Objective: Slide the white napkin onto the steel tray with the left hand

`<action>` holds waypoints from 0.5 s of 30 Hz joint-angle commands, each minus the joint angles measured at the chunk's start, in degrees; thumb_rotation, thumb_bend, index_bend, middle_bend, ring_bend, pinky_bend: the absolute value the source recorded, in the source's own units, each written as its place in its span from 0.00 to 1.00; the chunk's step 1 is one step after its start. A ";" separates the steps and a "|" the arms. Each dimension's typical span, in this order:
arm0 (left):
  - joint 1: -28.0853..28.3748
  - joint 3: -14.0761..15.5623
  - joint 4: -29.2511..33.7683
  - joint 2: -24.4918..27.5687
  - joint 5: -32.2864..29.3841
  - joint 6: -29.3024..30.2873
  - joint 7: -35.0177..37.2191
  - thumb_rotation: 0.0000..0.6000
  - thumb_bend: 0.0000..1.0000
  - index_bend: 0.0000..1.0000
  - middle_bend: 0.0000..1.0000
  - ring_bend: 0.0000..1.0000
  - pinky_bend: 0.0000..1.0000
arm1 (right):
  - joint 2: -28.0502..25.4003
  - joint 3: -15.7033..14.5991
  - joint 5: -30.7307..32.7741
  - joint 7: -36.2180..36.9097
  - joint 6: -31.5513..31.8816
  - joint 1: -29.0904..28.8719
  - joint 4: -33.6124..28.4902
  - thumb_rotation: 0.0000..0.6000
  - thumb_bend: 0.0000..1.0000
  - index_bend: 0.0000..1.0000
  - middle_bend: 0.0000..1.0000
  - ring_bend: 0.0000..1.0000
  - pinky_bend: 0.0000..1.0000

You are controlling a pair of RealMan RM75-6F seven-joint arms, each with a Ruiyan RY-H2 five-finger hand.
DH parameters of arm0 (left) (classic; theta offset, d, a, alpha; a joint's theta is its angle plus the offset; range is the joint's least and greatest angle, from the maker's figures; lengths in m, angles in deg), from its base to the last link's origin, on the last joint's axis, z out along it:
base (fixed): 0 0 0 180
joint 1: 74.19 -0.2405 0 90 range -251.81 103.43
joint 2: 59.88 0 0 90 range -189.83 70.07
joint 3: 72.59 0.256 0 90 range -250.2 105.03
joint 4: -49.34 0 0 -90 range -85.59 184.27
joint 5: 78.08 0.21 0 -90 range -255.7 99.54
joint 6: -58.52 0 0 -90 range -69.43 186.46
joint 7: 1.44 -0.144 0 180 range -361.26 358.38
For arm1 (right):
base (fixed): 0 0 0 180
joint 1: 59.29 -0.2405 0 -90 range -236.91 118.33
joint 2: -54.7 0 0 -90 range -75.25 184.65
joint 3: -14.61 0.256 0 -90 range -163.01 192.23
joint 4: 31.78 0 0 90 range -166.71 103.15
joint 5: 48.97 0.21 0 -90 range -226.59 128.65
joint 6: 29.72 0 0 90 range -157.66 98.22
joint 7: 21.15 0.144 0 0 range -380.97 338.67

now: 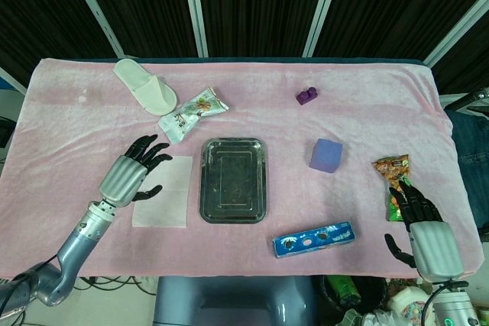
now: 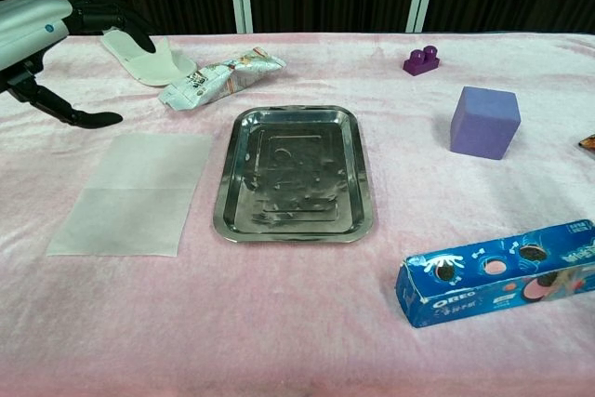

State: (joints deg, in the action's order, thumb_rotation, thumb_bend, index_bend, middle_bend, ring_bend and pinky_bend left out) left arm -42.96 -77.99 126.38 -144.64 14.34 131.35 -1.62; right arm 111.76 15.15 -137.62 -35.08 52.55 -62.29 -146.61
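Observation:
The white napkin [image 1: 166,192] [image 2: 136,191] lies flat on the pink cloth just left of the steel tray [image 1: 234,180] [image 2: 294,173], which holds nothing. My left hand [image 1: 130,174] [image 2: 46,39] hovers above the napkin's left edge, fingers spread, holding nothing and not touching the napkin. Near the front right corner of the table my right hand [image 1: 424,228] is open too, beside a snack packet [image 1: 393,174].
A white slipper [image 1: 145,85] and a snack bag [image 1: 192,113] lie behind the napkin. A purple cube [image 1: 326,155], a small purple brick [image 1: 306,96] and a blue Oreo box [image 1: 314,238] sit right of the tray.

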 commanded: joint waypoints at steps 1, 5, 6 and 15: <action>-0.57 -0.24 2.32 1.89 -1.67 -0.74 -2.16 1.00 0.21 0.23 0.16 0.01 0.11 | 0.27 -0.57 -0.59 -0.25 0.64 0.57 0.78 1.00 0.27 0.00 0.00 0.04 0.15; -1.61 0.45 6.03 6.35 -3.95 -2.41 -7.85 1.00 0.21 0.20 0.16 0.01 0.09 | 0.45 -1.88 -1.14 -0.21 1.86 2.05 0.97 1.00 0.27 0.00 0.00 0.04 0.15; -2.28 0.49 7.68 7.67 -5.70 -2.93 -10.74 1.00 0.21 0.20 0.16 0.01 0.08 | 0.49 -2.13 -1.64 -0.23 2.38 2.40 1.30 1.00 0.27 0.00 0.00 0.04 0.15; -11.51 3.42 21.91 15.76 -17.87 1.50 -23.88 1.00 0.21 0.23 0.15 0.01 0.07 | 5.86 -1.20 -4.26 0.93 9.01 5.09 9.93 1.00 0.27 0.00 0.00 0.04 0.15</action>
State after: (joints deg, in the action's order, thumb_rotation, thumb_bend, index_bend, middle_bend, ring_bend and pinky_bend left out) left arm -50.80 -76.10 144.95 -131.69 -0.86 130.01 -23.35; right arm 115.58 13.31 -141.43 -34.05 59.55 -58.11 -139.51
